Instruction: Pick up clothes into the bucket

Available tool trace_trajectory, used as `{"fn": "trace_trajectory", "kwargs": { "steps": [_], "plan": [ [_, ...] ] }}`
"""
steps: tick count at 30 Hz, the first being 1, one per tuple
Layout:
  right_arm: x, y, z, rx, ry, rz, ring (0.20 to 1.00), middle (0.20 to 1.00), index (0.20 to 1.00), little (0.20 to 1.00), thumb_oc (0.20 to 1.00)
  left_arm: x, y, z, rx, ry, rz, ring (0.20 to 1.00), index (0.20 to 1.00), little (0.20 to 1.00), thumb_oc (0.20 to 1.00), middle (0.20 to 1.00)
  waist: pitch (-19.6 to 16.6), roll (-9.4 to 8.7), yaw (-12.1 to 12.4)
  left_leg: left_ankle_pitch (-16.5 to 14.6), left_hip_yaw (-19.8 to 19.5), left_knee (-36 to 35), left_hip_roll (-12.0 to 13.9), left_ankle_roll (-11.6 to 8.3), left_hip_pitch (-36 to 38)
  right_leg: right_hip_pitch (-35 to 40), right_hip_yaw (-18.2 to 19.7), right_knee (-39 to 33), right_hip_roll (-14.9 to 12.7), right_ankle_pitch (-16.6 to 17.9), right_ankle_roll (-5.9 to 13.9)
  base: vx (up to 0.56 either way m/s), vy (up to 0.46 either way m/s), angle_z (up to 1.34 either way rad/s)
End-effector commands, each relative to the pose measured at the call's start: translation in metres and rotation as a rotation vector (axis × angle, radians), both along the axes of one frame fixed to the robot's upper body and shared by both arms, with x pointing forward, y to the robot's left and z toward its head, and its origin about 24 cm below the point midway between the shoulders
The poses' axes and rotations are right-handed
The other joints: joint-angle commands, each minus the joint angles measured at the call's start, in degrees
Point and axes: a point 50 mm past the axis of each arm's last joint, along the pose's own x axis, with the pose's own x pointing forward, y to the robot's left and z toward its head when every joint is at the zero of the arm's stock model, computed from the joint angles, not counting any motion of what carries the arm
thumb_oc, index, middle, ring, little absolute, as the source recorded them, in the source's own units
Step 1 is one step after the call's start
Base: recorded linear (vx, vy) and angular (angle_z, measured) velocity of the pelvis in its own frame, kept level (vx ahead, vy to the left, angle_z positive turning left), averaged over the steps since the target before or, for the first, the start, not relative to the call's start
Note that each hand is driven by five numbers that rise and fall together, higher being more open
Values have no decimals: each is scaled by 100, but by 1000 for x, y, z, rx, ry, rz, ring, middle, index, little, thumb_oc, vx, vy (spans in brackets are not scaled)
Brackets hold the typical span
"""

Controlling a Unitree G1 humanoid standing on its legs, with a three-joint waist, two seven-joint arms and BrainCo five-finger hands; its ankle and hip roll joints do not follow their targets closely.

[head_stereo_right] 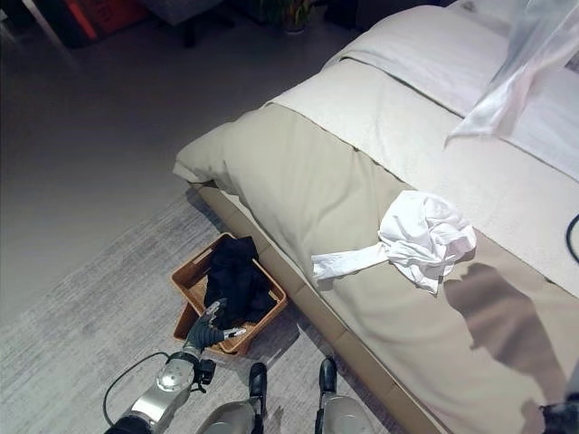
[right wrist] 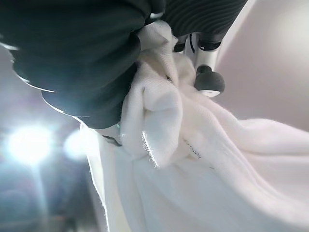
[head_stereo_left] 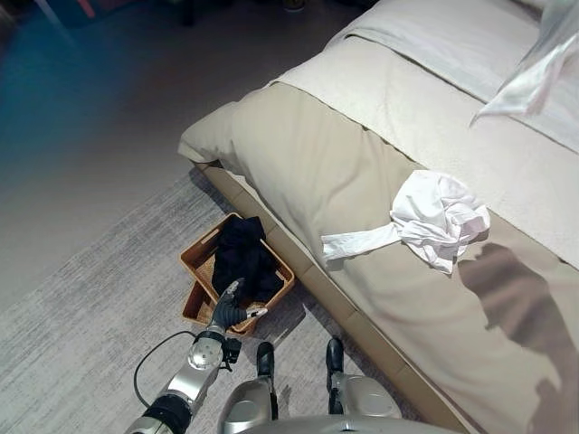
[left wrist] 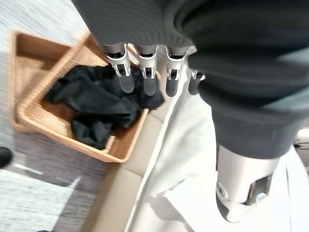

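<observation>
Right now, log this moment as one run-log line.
left hand: open, over basket | black clothes: in basket | right hand: shut on white cloth, lifted | white shirt: on bed

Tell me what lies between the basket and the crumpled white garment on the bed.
In the left eye view, between the basket and the white garment lie the bed's tan side edge and bare beige cover.

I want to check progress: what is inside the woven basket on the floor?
Inside the woven basket lies crumpled black clothing, covering most of its bottom. The left hand hangs open over its near edge. Anything under the clothing is hidden.
</observation>
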Motion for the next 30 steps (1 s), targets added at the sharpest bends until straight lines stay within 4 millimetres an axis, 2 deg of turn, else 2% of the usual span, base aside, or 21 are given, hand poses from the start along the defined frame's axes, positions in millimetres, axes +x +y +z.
{"fn": "trace_trajectory", "kwargs": {
  "steps": [1,3,5,6,7,9,12,16,17,23,24,27,30],
  "plan": [
    [0,19,11,-111,24,82,200,200,200,200,200,18,2,39,-145,-173,-41,1000,1000,1000,1000,1000,-659,-412,24,-636,-96,648,-29,-147,-55,-247,-211,835,-299,-316,298,0,0,0],
    [8,27,7,-129,70,119,200,200,200,200,200,27,-1,59,-194,-243,-66,1000,1000,1000,1000,1000,-713,-420,-5,-656,-66,647,-22,-145,1,-202,-193,825,-293,-313,297,0,0,0],
    [20,42,-3,-160,121,187,200,200,200,200,200,38,-5,91,-237,-353,-129,1000,1000,1000,1000,1000,-764,-415,-57,-678,-25,644,-12,-142,77,-153,-162,813,-286,-313,294,23,26,-9],
    [29,51,-12,-191,170,221,200,200,200,200,200,46,-8,112,-254,-423,-173,1000,1000,1000,1000,1000,-804,-404,-90,-690,-2,640,-6,-140,120,-130,-141,814,-282,-314,297,34,25,-20],
    [33,52,-19,-186,192,242,200,200,200,200,200,50,-10,127,-262,-469,-203,1000,1000,1000,1000,1000,-835,-397,-112,-699,15,637,-2,-139,162,-98,-128,812,-280,-318,295,40,18,-17],
    [46,67,-40,-234,274,307,200,200,200,200,200,61,-15,159,-237,-576,-267,1000,1000,1000,1000,1000,-901,-376,-164,-709,46,619,9,-137,226,-35,-101,793,-279,-331,296,31,8,-7],
    [51,82,-70,-315,360,392,200,200,200,200,200,74,-23,199,-188,-704,-343,1000,1000,1000,1000,1000,-968,-369,-215,-720,66,572,19,-131,327,52,-97,778,-279,-356,301,6,1,-1],
    [51,87,-103,-351,442,468,200,200,200,200,200,83,-38,242,-157,-831,-443,1000,1000,1000,1000,1000,-1008,-303,-232,-720,68,536,2,-116,404,138,-123,749,-303,-355,313,0,0,0],
    [51,89,-117,-356,471,502,200,200,200,200,200,85,-43,253,-158,-856,-469,1000,1000,1000,1000,1000,-1007,-300,-215,-717,56,530,-1,-108,415,154,-127,742,-311,-351,320,0,0,0],
    [41,108,-157,-389,571,681,200,200,200,200,200,93,-62,287,-79,-927,-573,1000,1000,1000,1000,1000,-1028,-223,-173,-719,12,540,-40,-83,464,259,-188,715,-353,-349,347,0,0,0],
    [38,108,-160,-383,576,703,200,200,200,200,200,94,-63,289,-60,-930,-580,1000,1000,1000,1000,1000,-1027,-228,-149,-718,-3,542,-46,-80,473,277,-198,711,-360,-351,348,0,0,0],
    [29,128,-170,-393,569,842,200,200,200,200,200,101,-70,292,0,-945,-579,1000,1000,1000,1000,1000,-1021,-199,-122,-717,-28,555,-68,-62,477,305,-211,702,-380,-343,360,0,0,0],
    [25,136,-173,-401,557,893,200,200,200,200,200,104,-73,291,26,-957,-565,1000,1000,1000,1000,1000,-1012,-194,-101,-719,-36,567,-91,-52,478,318,-219,708,-385,-343,367,0,0,0]
  ]
}}
